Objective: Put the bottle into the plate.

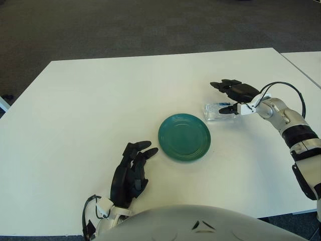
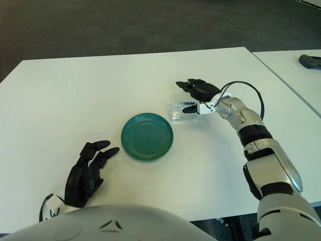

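Note:
The clear plastic bottle lies on its side on the white table, just right of the round green plate and apart from its rim. My right hand hovers at the bottle's right end. Its fingers stretch out above the bottle and its thumb points at the bottle's side; it holds nothing. My left hand shows at the near left of the plate, fingers relaxed and empty.
A second white table stands at the far right across a narrow gap, with a dark object on it. My own body fills the bottom edge of the view.

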Controlling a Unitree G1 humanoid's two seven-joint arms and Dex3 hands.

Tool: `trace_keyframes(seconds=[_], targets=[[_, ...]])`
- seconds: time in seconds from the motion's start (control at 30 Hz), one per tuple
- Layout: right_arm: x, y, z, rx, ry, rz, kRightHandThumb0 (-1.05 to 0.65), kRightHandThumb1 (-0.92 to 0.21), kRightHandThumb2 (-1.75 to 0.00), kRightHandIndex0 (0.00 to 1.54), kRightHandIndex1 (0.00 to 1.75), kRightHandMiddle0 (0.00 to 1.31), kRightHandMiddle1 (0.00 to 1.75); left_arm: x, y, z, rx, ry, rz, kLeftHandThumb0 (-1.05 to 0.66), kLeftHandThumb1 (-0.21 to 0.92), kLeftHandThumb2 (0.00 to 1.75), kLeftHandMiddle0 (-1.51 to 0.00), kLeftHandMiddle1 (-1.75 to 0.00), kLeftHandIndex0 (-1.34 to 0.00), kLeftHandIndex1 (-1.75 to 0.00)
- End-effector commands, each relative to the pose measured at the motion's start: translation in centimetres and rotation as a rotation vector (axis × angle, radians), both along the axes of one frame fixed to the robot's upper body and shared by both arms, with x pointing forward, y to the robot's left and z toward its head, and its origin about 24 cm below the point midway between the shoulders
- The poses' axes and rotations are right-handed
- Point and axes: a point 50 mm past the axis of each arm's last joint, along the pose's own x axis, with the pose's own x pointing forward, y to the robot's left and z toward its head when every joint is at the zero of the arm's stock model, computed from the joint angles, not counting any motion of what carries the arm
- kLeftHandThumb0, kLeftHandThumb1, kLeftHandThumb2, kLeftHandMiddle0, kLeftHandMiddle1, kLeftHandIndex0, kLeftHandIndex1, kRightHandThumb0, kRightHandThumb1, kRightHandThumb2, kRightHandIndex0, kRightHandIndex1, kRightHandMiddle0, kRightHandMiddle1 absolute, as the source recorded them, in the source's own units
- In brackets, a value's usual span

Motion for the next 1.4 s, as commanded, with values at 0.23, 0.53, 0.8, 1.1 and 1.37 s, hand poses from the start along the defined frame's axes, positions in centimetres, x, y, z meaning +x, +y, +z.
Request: trace_keyframes(seconds=[0.23,0.53,0.8,1.1,1.37], targets=[[-0.6,-0.4,-0.2,0.007,0.004,-0.002,-1.05,-0.92,-0.62,0.0,0.0,0.0,0.0,-0.3,0.1,0.6,0.033,-0.032,-0.012,-1.0,0.92,0.8,-0.45,-0.74,-0.16,-1.11],[-1.3,-0.2,-0.6,0.01,0.025,0.016,-1.05,-0.92,-0.62,0.0,0.0,0.0,0.0,-0.4,-0.2,1.0,0.032,-0.052,-0.015,-1.0,0.92,0.8,-0.49,-0.75,-0.18,-1.12],[-2.0,0.0,-0.9,0.019,0.052,0.025,-1.05,-0.92,-0.63,0.0,0.0,0.0,0.0,-0.5,-0.5,1.4,0.026,-0.065,-0.021,-1.0,0.92,0.8,-0.49,-0.74,-0.19,-1.13],[-2.4,0.5,-1.9,0.005,0.072,0.033,-1.05,-0.92,-0.63,0.0,0.0,0.0,0.0,-0.5,-0.9,1.8,0.012,-0.087,-0.037,-0.99,0.92,0.78,-0.47,-0.7,-0.19,-1.12],[-2.6,0.7,-2.4,0.004,0.084,0.046,-1.05,-0.92,-0.64,0.0,0.0,0.0,0.0,-0.6,-1.2,2.0,-0.018,-0.085,-0.048,-0.97,0.92,0.75,-0.5,-0.71,-0.19,-1.12]])
